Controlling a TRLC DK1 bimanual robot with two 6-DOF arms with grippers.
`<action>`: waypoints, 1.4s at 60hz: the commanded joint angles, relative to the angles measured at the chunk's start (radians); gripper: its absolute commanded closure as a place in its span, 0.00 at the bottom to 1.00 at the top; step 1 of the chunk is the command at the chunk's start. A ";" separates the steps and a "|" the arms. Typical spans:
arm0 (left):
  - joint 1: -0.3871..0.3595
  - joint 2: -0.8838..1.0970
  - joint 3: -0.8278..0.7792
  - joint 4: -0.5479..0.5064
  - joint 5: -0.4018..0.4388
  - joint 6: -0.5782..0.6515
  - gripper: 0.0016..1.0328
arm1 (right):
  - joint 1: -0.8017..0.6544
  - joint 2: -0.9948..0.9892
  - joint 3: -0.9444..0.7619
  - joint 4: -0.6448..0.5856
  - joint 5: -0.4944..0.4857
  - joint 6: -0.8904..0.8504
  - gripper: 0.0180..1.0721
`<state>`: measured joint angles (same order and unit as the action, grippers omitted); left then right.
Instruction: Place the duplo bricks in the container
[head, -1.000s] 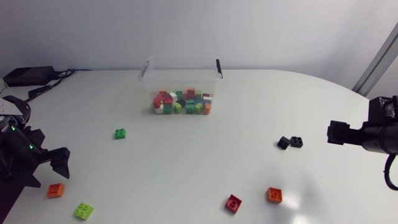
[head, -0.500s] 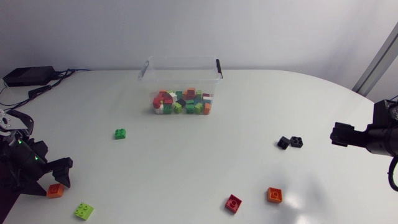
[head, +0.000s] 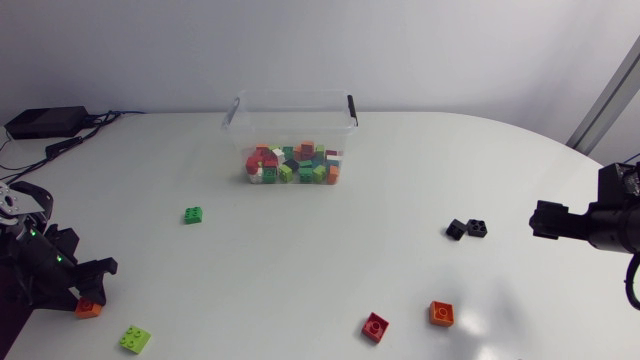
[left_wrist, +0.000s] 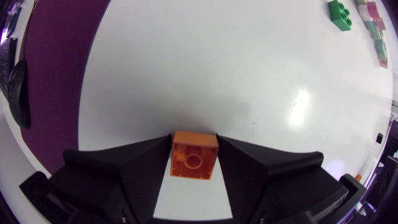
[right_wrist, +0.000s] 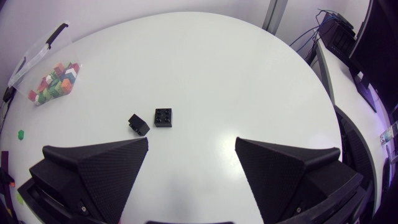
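As seen from the head view, my left gripper sits at the orange brick near the table edge, container well apart | left wrist: I see both fingers touching the brick's sides, pinching it | right wrist: right gripper spread wide, two black bricks ahead, apart from it
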<state>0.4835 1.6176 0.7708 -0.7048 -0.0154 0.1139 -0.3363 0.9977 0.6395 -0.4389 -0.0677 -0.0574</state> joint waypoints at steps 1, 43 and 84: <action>0.013 0.001 -0.028 0.001 0.002 0.029 0.60 | -0.015 -0.010 -0.020 0.002 -0.007 -0.028 0.04; -0.284 -0.341 0.064 -0.033 0.061 0.027 0.71 | 0.051 0.521 0.161 0.108 -0.138 -0.160 0.05; -0.511 -0.163 0.473 0.010 0.061 -0.031 0.71 | 0.163 0.869 0.407 0.121 0.014 -0.134 0.26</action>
<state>-0.0097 1.4216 1.1805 -0.6991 0.0414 0.1047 -0.1867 1.8500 1.0260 -0.3115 -0.0692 -0.1879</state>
